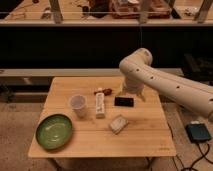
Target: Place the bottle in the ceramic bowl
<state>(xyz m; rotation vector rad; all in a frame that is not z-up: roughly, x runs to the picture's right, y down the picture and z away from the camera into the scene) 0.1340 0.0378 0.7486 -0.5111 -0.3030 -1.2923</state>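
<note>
The bottle [100, 105] lies flat mid-table, not yet held. A cup [77, 104] stands just beside it at 9 o'clock, a pale block [118, 123] is near at 5, and the bowl [54, 131] is farther off at 8. The gripper [124, 101] sits high at 3 o'clock, apart from the bottle; I cannot tell whether it is spread or closed. A poor grab may roll the bottle into the cup, and the carry to the bowl could tip the cup.

A lab-like workshop: cluttered benches [131, 9] behind rails [55, 11], a wooden table [145, 136], the tool [125, 101] high over its far side.
</note>
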